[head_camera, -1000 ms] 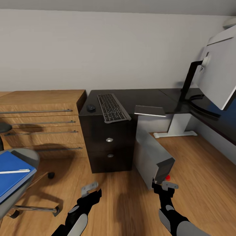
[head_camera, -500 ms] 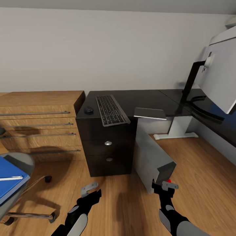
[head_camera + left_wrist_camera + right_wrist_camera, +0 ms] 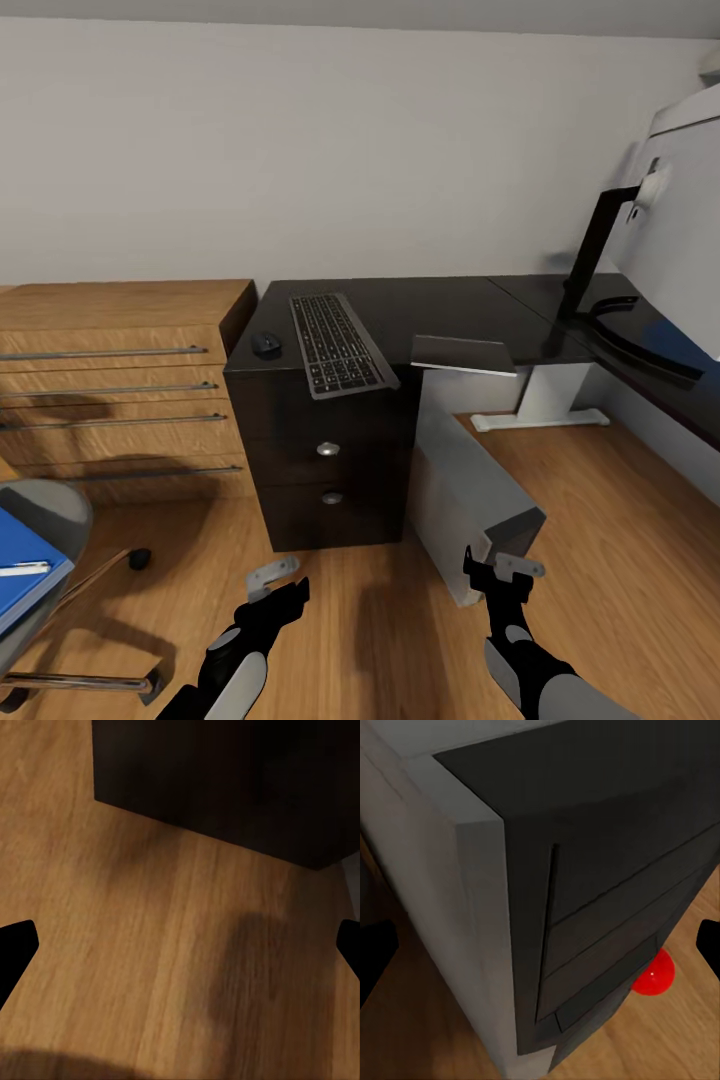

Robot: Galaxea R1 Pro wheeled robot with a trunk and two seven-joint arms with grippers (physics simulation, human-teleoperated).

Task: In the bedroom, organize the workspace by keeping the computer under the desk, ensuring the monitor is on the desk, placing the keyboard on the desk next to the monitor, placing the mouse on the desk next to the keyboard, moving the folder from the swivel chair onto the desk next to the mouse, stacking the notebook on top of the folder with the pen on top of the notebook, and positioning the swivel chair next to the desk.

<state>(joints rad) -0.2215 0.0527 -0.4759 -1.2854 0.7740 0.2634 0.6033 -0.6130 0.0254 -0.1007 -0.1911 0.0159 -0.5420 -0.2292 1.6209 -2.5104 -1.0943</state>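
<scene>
Oak floor: warm planks.
Wall: pale grey, plain.
Worktop: glossy black; flat keyboard, rounded mouse beside.
Computer: grey box, floor-standing.
Left gripper: jaws wide.
Right gripper: jaws wide.

A pale grey wall is running across the back. Oak plank floor is spreading below, catching soft shadows. A low oak cabinet with long metal handles is standing against the wall.
</scene>
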